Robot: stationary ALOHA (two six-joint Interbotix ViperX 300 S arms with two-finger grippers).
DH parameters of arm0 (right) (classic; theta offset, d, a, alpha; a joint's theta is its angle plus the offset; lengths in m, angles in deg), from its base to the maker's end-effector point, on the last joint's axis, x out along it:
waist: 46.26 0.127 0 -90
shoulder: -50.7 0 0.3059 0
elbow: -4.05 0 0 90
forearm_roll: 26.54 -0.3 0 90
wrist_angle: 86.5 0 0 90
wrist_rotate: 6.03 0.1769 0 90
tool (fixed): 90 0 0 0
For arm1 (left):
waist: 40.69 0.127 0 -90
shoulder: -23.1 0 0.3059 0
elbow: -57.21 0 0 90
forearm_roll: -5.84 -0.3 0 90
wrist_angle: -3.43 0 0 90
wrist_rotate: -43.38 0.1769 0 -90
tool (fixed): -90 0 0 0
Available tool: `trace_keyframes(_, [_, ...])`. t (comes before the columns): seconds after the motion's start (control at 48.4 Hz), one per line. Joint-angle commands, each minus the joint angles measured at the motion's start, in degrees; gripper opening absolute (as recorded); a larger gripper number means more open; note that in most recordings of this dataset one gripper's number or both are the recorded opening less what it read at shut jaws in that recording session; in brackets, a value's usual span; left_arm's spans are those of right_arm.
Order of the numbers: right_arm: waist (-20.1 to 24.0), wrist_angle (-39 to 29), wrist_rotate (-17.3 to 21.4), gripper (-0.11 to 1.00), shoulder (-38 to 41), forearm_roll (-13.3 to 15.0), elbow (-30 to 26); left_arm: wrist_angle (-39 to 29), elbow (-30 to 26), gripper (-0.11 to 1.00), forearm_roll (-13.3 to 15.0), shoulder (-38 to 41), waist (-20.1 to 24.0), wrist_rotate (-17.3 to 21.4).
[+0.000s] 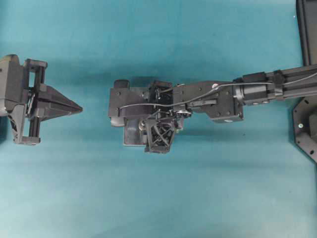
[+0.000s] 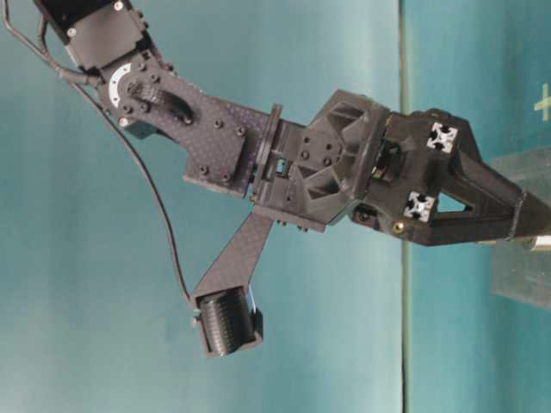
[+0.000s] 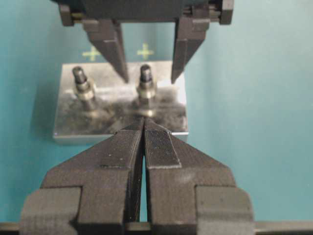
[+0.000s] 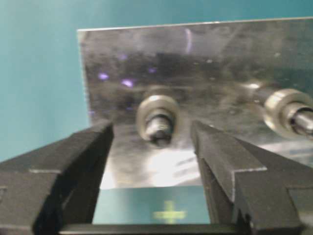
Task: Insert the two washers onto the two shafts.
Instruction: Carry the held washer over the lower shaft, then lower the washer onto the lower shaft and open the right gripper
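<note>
A shiny metal plate [image 3: 161,115] lies on the teal table and carries two upright shafts. In the right wrist view the nearer shaft [image 4: 159,128] has a washer [image 4: 144,111] around it, down by the plate. The other shaft [image 4: 299,116] also wears a ring [image 4: 275,104]. My right gripper [image 4: 151,129] is open and empty, its fingers on either side of the nearer shaft; it also shows in the left wrist view [image 3: 149,77]. My left gripper [image 3: 143,121] is shut with nothing seen in it, pointing at the plate's near edge, apart from it [image 1: 77,108].
The right arm [image 1: 213,101] reaches across the middle and hides the plate from overhead. Its base [image 1: 304,124] stands at the right edge. Green cross marks [image 3: 145,50] are on the table beyond the plate. Teal table surface lies all around.
</note>
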Motion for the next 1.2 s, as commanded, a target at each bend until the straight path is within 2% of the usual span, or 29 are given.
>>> trace_keyframes(0.0, [1.41,0.00,-0.62,0.68,-1.41,-0.70,-1.58,0.53,-0.70,0.00,-0.18,0.00,-0.09,-0.09])
trace_keyframes(0.103, [1.67,0.00,-0.53,0.68,-1.14,-0.62,-1.58,0.53,-0.62,0.00,-0.18,0.00,-0.09,-0.09])
trace_keyframes(0.454, [-2.99,0.62,-0.44,0.66,-0.18,1.32,-2.37,0.53,-0.70,0.00,-0.18,-0.26,-0.09,-0.09])
trace_keyframes(0.681, [-0.35,0.09,-0.26,0.62,-0.18,0.79,-2.37,0.62,-0.62,0.00,-0.18,-0.26,-0.09,-0.09])
trace_keyframes(0.867, [2.46,0.00,-0.26,0.59,-0.53,-0.70,-2.55,0.62,-0.53,0.00,-0.18,-0.18,-0.09,-0.09])
trace_keyframes(1.177, [-0.44,-0.26,0.18,0.59,-3.87,-0.70,-2.20,0.62,-0.88,0.00,-0.18,-0.26,-0.09,-0.35])
